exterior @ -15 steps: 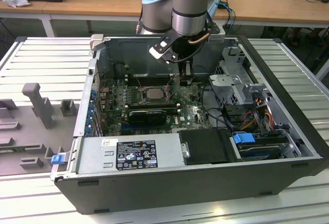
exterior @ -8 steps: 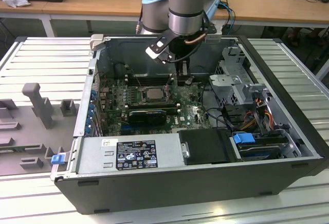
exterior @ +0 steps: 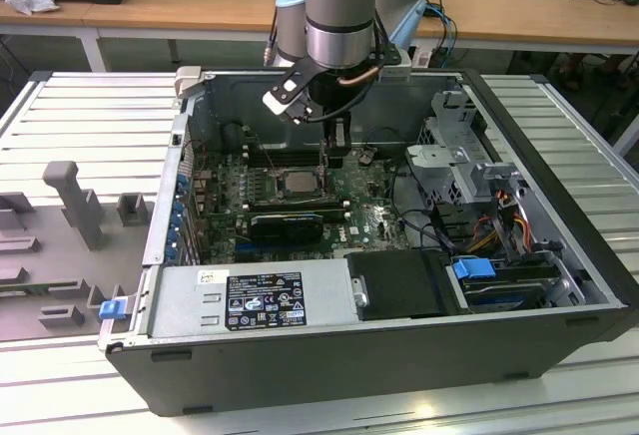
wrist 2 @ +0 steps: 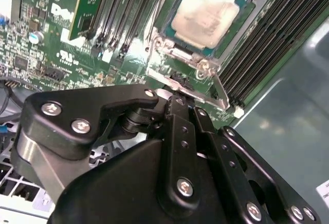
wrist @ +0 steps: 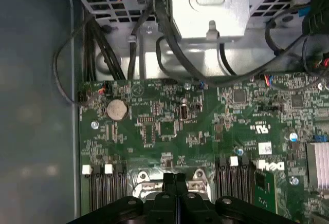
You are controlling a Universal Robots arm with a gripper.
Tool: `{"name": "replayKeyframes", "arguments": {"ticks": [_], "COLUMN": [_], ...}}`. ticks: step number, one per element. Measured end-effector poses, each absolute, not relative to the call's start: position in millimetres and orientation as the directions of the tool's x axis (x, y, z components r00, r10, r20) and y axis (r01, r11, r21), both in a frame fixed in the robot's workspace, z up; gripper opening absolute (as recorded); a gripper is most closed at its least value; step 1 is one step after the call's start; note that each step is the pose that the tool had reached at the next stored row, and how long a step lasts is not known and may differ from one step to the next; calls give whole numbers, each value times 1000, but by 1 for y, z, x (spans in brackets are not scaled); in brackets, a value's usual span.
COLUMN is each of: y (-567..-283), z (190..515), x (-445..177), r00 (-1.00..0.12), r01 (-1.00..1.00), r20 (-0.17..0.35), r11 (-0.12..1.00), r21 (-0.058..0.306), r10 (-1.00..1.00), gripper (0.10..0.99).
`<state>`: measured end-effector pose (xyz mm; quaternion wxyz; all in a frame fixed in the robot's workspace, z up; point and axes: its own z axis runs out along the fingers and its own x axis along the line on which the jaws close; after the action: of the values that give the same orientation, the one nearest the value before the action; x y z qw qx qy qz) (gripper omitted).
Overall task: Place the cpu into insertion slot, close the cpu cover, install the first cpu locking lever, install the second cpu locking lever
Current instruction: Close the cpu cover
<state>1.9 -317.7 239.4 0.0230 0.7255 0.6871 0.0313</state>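
The exterior view looks down from high up and some way off into the open computer case (exterior: 349, 365). Both wrist views ride close above the motherboard (wrist: 169, 126) and look past the gripper (wrist: 176, 183) from opposite sides. Both take in the memory slots (wrist 2: 123, 13).

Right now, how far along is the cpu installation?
Done: the cpu sits in the insertion slot, the cpu cover still standing open. In hand: the shut gripper is at the slot's edge beside a locking lever. Left: that lever looks unlatched.
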Motion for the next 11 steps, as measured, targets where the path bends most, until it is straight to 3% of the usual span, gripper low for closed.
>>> {"name": "replayKeyframes", "arguments": {"ticks": [11], "y": [-318], "z": [239], "x": [-4], "r00": [54], "r01": [996], "r20": [14], "r11": [-55], "r21": [76], "r10": [998], "gripper": [106]}}
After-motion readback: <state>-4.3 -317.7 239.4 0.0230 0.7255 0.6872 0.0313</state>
